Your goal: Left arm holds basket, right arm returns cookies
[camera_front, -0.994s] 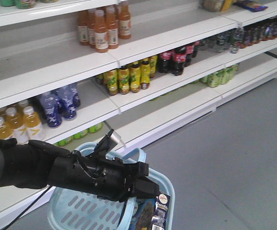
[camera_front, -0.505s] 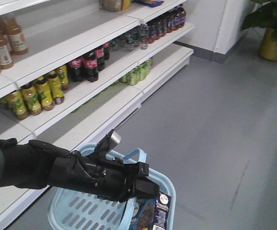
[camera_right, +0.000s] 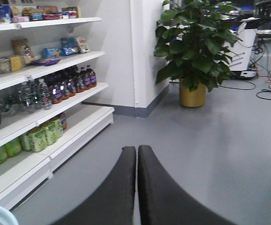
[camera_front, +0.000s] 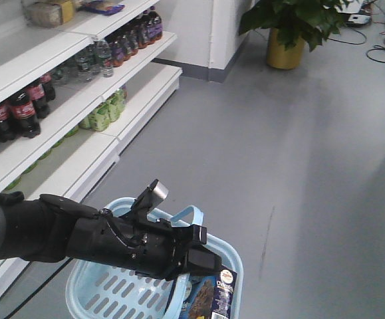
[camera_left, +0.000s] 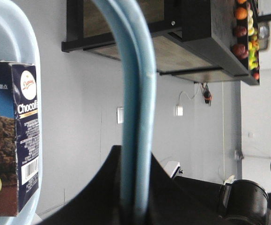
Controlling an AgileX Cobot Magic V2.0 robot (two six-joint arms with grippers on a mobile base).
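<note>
Grey aisle floor beside drink shelves: left gripper is pinching the basket by its handle, cookies standing inside; right gripper, pressed together, is hanging empty. A swinging basket could slip free.

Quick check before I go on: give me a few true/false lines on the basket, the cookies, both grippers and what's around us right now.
1. The left gripper is shut on the handle of the basket. True.
2. The cookies are in the right gripper. False: the carton stands in the basket, and the right gripper is shut with nothing between its fingers.
3. The drink shelves run along the left side of the front view. True.
4. The potted plant stands on a shelf. False: it stands on the floor, past the end of the shelves.
</note>
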